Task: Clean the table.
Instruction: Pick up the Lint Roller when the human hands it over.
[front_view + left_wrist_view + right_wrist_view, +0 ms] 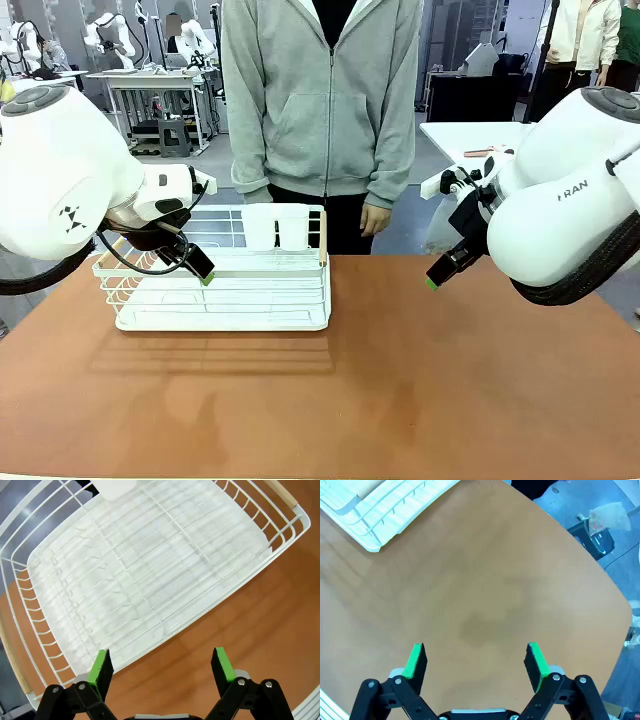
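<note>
Jaws both spread wide, empty; left above white rack (150, 580), right above table (485, 605)

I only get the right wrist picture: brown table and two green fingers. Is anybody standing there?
Observer: Yes, a person in a grey hoodie stands at the far side of the table.
Operator: What's the white thing in my corner?
Observer: A white wire dish rack, with two white cups at its far side.
Operator: Where's the other arm?
Observer: The left gripper hovers open over that rack.
</note>
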{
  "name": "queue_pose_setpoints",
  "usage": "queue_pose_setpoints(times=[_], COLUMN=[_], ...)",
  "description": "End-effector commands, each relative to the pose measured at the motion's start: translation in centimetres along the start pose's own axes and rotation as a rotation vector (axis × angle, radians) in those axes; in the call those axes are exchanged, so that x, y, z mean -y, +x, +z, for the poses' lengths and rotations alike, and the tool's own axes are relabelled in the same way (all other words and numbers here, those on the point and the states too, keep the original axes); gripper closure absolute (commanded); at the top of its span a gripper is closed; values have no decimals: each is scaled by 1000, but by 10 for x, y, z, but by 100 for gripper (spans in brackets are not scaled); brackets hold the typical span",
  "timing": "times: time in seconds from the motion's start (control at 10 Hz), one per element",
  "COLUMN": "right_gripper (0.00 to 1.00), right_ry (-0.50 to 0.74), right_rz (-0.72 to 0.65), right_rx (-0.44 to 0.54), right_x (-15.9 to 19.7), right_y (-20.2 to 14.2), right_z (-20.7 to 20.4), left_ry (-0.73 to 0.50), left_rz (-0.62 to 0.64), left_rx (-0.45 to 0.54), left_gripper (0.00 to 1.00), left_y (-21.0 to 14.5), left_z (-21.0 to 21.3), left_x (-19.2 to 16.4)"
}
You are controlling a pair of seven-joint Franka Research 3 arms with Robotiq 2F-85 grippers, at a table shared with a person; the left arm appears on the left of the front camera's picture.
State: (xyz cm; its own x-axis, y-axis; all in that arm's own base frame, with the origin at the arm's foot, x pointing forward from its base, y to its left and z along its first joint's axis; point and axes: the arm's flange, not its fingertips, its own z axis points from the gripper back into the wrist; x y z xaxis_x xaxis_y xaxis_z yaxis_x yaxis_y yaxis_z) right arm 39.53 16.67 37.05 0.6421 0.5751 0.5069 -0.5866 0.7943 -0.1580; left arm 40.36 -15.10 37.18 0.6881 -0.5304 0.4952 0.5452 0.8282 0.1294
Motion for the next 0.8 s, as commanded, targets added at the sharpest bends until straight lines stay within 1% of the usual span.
queue_pose_setpoints(times=[0.0,0.7], right_gripper=[0,0], right_ry=[0,0], right_rz=[0,0], right_rx=[0,0], right_x=[0,0], right_y=[0,0], right_z=[0,0], left_ry=[0,0], left_rz=[0,0], left_rx=[0,0], left_gripper=[0,0], left_y=[0,0], left_z=[0,0], left_x=[0,0])
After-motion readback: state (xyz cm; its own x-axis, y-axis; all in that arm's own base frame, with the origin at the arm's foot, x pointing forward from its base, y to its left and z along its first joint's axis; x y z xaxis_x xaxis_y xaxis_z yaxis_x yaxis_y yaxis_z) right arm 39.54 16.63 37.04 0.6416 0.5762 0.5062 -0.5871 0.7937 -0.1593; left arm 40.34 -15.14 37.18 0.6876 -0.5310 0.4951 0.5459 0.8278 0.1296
